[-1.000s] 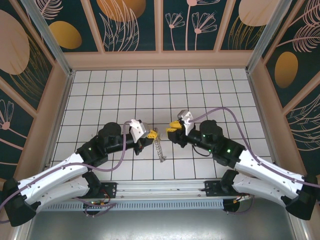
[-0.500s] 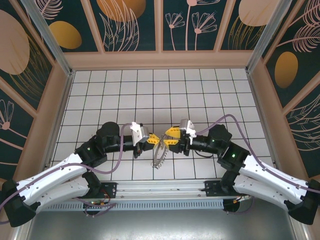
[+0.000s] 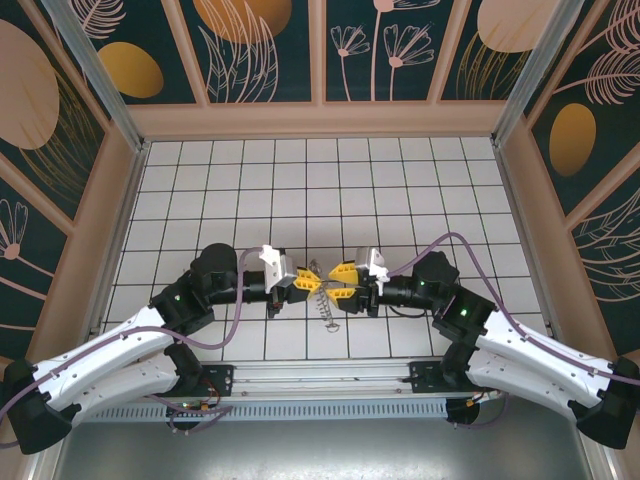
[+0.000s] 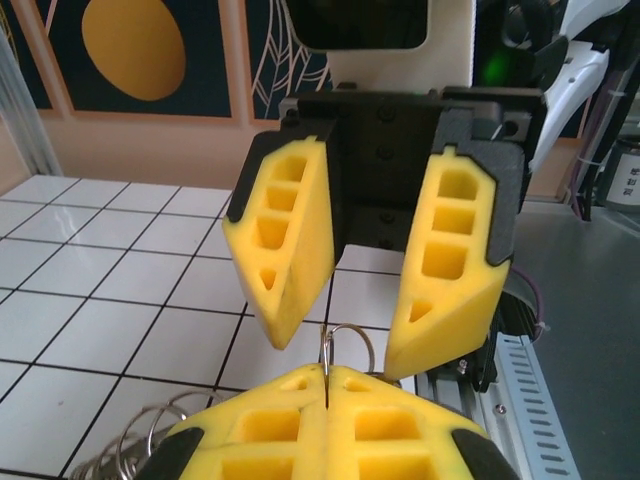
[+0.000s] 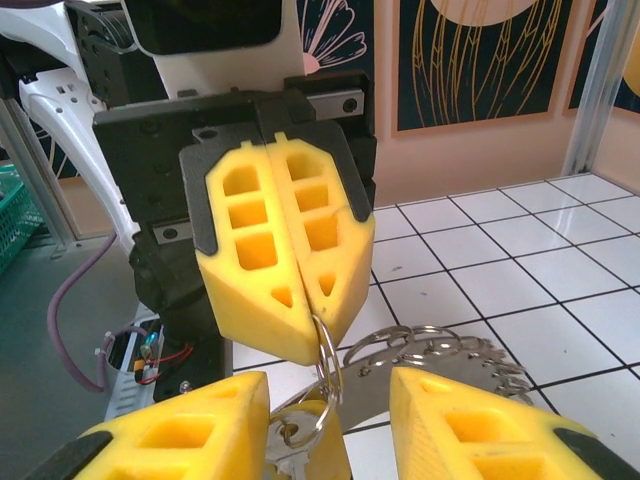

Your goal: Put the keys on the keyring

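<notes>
Keyring (image 5: pixel 328 360) in left fingers (image 5: pixel 250 260), right fingers (image 4: pixel 285 250) apart.

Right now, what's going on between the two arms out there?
The left gripper is shut on a thin wire loop of the keyring, holding it up mid-table while the rest hangs above the tiles. The right gripper faces it, open, jaws either side of that loop.

Left gripper (image 3: pixel 304 281), right gripper (image 3: pixel 337 284): yellow tips facing, nearly touching, centre-near of tiled table (image 3: pixel 200 180). Keyring (image 3: pixel 323 305): between them, trailing nearward.
</notes>
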### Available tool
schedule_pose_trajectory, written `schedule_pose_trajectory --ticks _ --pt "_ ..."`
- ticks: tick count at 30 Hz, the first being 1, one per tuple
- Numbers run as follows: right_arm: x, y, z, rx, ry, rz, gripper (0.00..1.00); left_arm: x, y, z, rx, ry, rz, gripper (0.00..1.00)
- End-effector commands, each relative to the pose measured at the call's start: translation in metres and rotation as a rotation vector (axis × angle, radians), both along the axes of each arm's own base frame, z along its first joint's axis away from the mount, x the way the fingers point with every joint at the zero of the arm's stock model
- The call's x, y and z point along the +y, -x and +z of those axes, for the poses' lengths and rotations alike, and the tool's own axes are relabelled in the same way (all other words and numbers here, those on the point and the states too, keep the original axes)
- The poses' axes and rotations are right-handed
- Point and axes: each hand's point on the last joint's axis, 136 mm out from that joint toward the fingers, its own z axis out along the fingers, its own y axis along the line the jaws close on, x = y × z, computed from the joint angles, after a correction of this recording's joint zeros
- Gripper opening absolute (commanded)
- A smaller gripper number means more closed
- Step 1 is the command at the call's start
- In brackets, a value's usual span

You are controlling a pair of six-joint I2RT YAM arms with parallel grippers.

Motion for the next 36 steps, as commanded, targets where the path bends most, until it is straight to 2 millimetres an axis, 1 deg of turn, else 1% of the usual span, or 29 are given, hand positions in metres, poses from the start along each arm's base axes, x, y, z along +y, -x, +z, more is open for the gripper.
schedule_pose_trajectory --ticks 1,3,6,12,16,18,20,23,27,30,32,33,34,35,36 --pt "0.001 0.003 0.008 -0.040 -0.035 0.017 0.35 0.000 0.013 0.036 -0.059 0.107 -0.063 0.00" --pt "0.002 0.004 0.008 -0.043 -0.037 0.021 0.31 -0.001 0.014 0.035 -0.054 0.105 -0.073 0.00" --pt "0.002 0.005 0.009 -0.046 -0.042 0.028 0.22 -0.001 0.015 0.034 -0.050 0.105 -0.082 0.00" --pt "0.003 0.005 0.005 -0.047 -0.025 0.031 0.01 -0.001 0.016 0.035 -0.048 0.113 -0.085 0.00" --pt "0.001 0.005 0.008 -0.069 -0.019 0.023 0.00 -0.004 0.015 0.029 -0.022 0.088 -0.091 0.00" --pt "-0.002 0.004 0.010 -0.084 -0.017 0.008 0.00 -0.005 0.010 0.022 -0.009 0.057 -0.068 0.00" --pt "-0.003 0.001 0.010 -0.093 0.008 -0.014 0.00 -0.005 -0.001 0.013 0.001 0.010 -0.011 0.00" --pt "-0.003 -0.004 0.008 -0.097 0.067 -0.035 0.00 -0.004 -0.022 -0.003 0.007 -0.079 0.095 0.12" --pt "0.001 -0.013 0.001 -0.094 0.157 -0.057 0.00 -0.006 -0.030 -0.015 0.016 -0.146 0.125 0.14" --pt "0.004 -0.014 0.000 -0.103 0.204 -0.058 0.00 -0.007 -0.035 -0.023 0.021 -0.185 0.137 0.14" --pt "0.005 -0.013 0.001 -0.109 0.214 -0.055 0.00 -0.008 -0.038 -0.025 0.019 -0.197 0.143 0.13" --pt "0.005 -0.014 0.001 -0.111 0.218 -0.055 0.00 -0.009 -0.037 -0.026 0.020 -0.199 0.138 0.10" --pt "0.006 -0.014 0.001 -0.112 0.224 -0.057 0.00 -0.010 -0.036 -0.026 0.021 -0.196 0.127 0.02" --pt "0.006 -0.015 0.001 -0.112 0.234 -0.060 0.00 -0.010 -0.035 -0.026 0.022 -0.193 0.120 0.00" --pt "0.006 -0.016 -0.001 -0.112 0.242 -0.062 0.00 -0.011 -0.034 -0.026 0.022 -0.188 0.116 0.00"
